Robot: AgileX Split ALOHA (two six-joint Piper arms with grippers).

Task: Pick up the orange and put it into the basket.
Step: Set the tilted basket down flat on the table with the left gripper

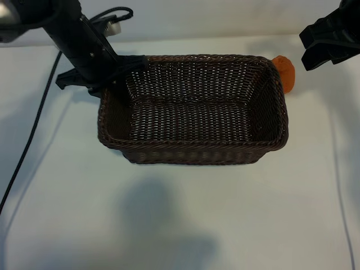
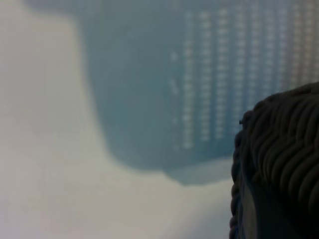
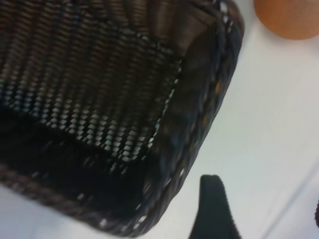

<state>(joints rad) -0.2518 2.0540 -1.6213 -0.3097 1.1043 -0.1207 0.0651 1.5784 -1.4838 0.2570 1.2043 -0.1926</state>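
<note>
The dark brown wicker basket [image 1: 191,154] sits in the middle of the white table, with nothing inside it. The orange [image 1: 284,72] lies on the table just outside the basket's far right corner, touching or nearly touching the rim. My right gripper [image 1: 308,49] hovers open a little to the right of the orange and holds nothing. In the right wrist view one black finger [image 3: 214,209] shows beside the basket's corner [image 3: 209,114], and the orange [image 3: 291,17] lies beyond it. My left gripper [image 1: 121,70] is shut on the rim at the basket's far left corner; that rim [image 2: 284,164] fills one edge of the left wrist view.
A black cable [image 1: 34,124] trails down the table's left side. A thin cable [image 1: 343,185] runs along the right side. Bare white table lies in front of the basket and to both sides.
</note>
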